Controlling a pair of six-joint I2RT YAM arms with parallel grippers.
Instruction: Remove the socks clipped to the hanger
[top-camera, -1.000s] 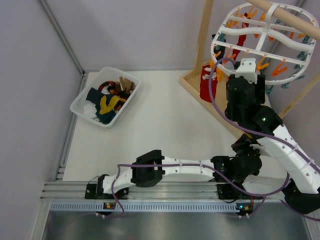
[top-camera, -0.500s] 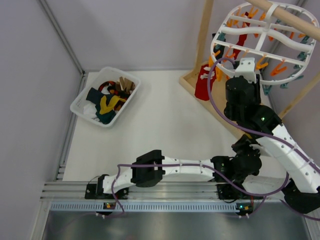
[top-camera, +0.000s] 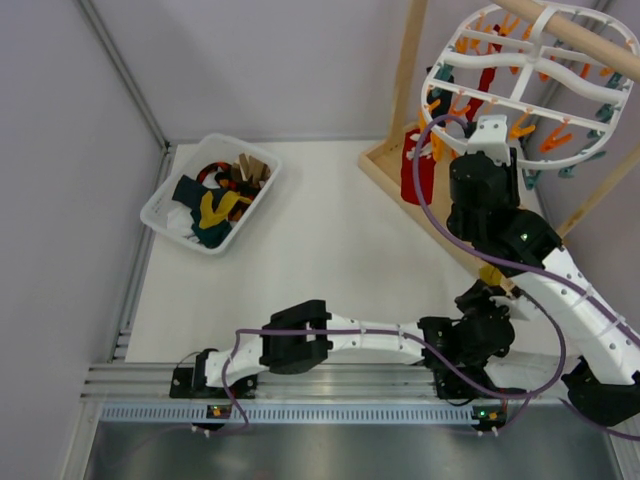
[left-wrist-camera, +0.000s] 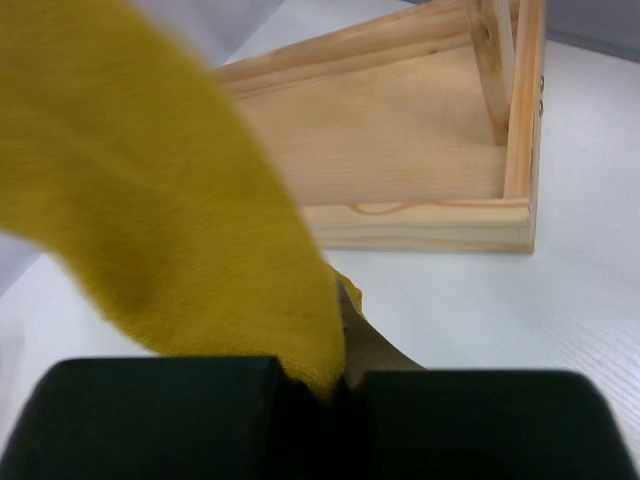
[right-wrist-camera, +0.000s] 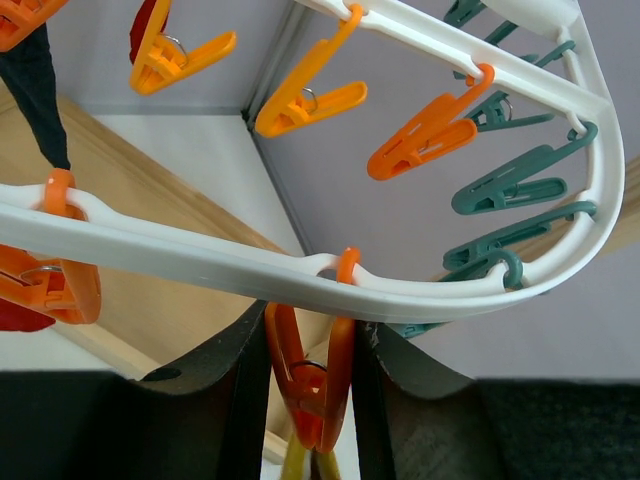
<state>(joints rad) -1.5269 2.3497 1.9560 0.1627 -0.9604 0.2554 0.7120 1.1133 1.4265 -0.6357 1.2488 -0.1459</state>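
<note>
My right gripper (right-wrist-camera: 312, 335) is pinching an orange plastic clip (right-wrist-camera: 300, 385) under the white plastic oval hanger (right-wrist-camera: 200, 265) at bottom centre, and my left gripper (left-wrist-camera: 340, 378) is clamped on a mustard yellow fabric sock (left-wrist-camera: 170, 210) filling its view's left

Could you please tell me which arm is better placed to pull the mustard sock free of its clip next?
Likely left: the left pincer grips the mustard sock, while the right pincer is squeezing the orange clip on the hanger.

White basket (top-camera: 165, 200), wooden stand (top-camera: 408, 70), white table (top-camera: 330, 260)
</note>
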